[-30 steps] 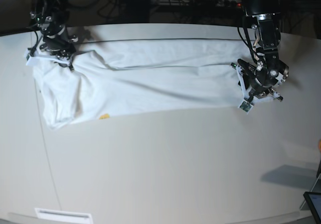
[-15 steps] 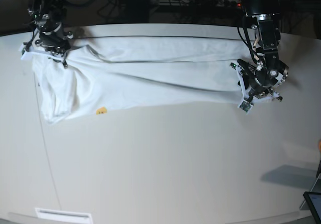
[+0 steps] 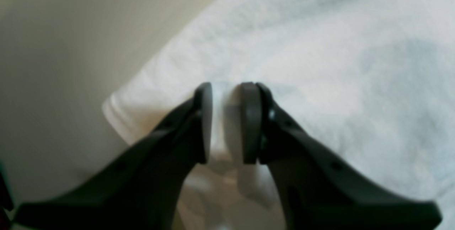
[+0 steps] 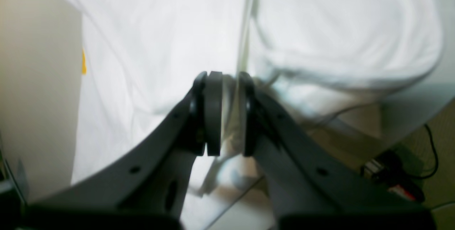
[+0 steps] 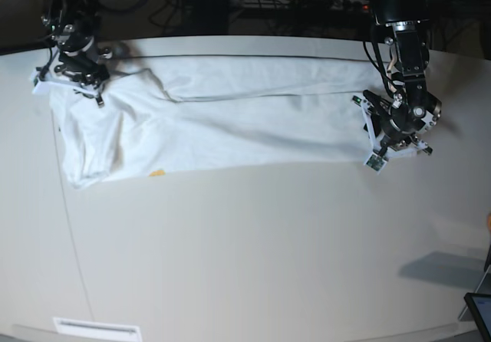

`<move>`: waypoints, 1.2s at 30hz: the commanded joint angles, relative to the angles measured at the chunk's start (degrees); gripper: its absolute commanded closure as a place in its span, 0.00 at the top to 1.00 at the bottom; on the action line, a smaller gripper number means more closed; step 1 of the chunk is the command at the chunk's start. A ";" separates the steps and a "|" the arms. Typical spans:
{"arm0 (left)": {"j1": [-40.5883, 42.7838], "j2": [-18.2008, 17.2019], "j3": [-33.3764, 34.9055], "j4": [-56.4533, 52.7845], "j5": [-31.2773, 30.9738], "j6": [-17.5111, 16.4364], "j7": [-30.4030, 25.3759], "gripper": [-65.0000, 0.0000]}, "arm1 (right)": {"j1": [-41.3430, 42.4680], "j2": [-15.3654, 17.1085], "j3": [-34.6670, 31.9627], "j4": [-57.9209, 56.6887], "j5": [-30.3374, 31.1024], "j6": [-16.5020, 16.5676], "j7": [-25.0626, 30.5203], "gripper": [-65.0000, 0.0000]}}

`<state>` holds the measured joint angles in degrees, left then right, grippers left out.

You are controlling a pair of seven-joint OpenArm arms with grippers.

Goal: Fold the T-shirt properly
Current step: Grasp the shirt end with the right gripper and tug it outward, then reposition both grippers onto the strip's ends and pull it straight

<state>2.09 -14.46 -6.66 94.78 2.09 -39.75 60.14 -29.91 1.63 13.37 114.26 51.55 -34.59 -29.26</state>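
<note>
The tabletop (image 5: 253, 258) in front of the T-shirt (image 5: 230, 120) lies bare and passable; cables (image 5: 307, 4) crowd its far edge.

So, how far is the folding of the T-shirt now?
Done: the T-shirt lies as a long folded band on the table. In hand: nothing. Left: folding the band across its length.
</note>
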 commanded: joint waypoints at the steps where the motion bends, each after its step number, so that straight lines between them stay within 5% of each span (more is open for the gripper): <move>1: -0.46 -0.62 -0.07 0.38 0.33 -0.25 0.48 0.22 | -0.99 0.09 1.36 1.13 -0.08 -0.09 2.84 0.14; 5: -0.29 -0.62 -0.33 0.38 0.33 -0.25 0.48 0.22 | -1.61 -0.18 4.44 1.22 0.01 0.26 7.67 0.14; 7: -0.37 -0.62 -0.60 0.47 0.33 -0.25 0.48 0.22 | -0.20 2.46 3.38 1.22 0.19 0.96 5.83 0.14; 11: -0.46 -0.53 -0.69 2.93 0.24 -0.25 0.48 0.22 | 4.90 10.99 -3.56 1.04 -0.08 8.87 -0.33 0.13; 15: 0.68 -0.35 -0.77 10.23 0.15 -0.25 0.48 0.20 | 8.77 16.70 -7.61 1.04 -2.71 11.34 -0.68 0.13; 18: 2.79 0.35 -2.97 15.42 -0.37 -0.25 0.30 0.02 | 9.56 18.64 -9.10 0.95 -6.14 16.35 -1.03 0.08; 22: 4.29 5.62 -10.44 19.11 -0.55 -0.25 0.21 0.00 | 9.47 20.31 -12.09 0.42 -7.11 25.14 -1.03 0.00; 29: 8.59 7.47 -13.43 18.93 -0.37 -0.25 -1.99 0.00 | 9.82 20.39 -12.18 -3.88 -7.46 25.40 -0.77 0.00; 36: 11.50 7.38 -14.14 15.59 0.24 -0.25 -4.45 0.00 | 10.70 19.78 -12.53 -6.43 -16.60 25.49 -0.85 0.00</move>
<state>13.82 -6.37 -20.56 109.47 2.61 -40.16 56.49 -19.51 20.88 0.54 107.04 35.11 -9.47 -31.42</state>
